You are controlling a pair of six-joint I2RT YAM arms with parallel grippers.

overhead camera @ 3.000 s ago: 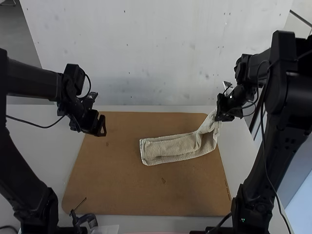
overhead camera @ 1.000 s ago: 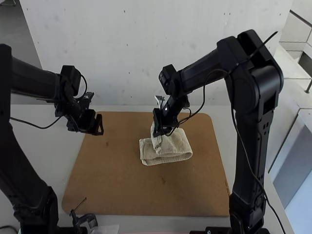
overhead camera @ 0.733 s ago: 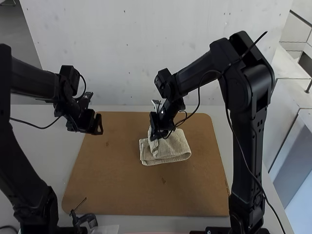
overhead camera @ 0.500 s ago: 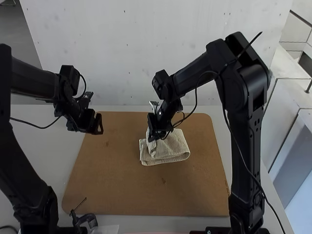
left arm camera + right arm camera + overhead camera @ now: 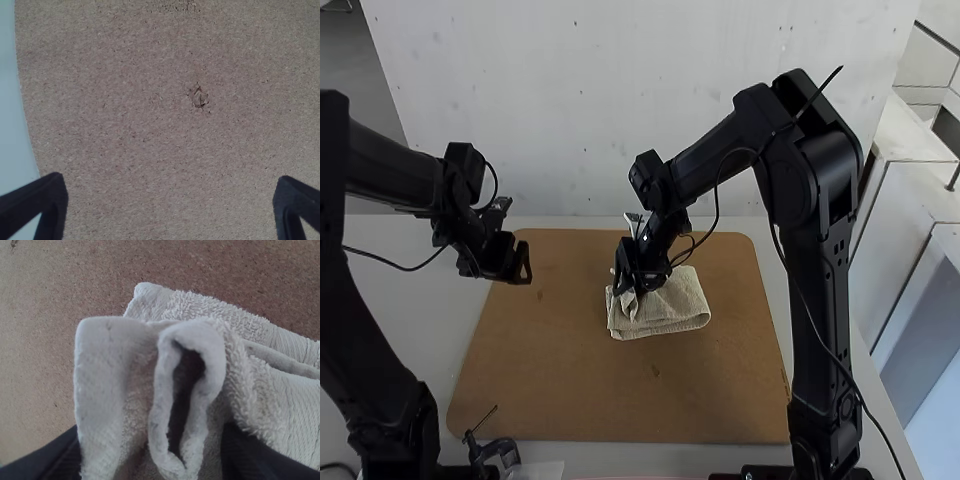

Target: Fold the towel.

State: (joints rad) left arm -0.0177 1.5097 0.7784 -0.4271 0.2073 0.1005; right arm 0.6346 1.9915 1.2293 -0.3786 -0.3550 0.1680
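Observation:
The left gripper [image 5: 523, 266] is over the board's back left, apart from the towel; in the left wrist view the left gripper [image 5: 171, 200] has its fingers wide apart, nothing between them. At the towel's left end is the right gripper [image 5: 629, 284]. The beige towel [image 5: 678, 304] lies folded over itself in a compact stack near the middle. In the right wrist view, the right gripper [image 5: 152, 452] stands open around a raised, looped fold of the towel [image 5: 200, 335], whose layers are loose. Lower layers extend beyond this fold, slightly offset.
A brown board [image 5: 590, 390] lies under the towel on the white table [image 5: 395, 300]. A small black tool or clamp [image 5: 498, 450] is at the board's front left edge. The right arm reaches across the board's back right.
The right gripper has carried the towel's right end leftward over the rest, then lowered it; its fold now sits lower. The left arm has barely moved.

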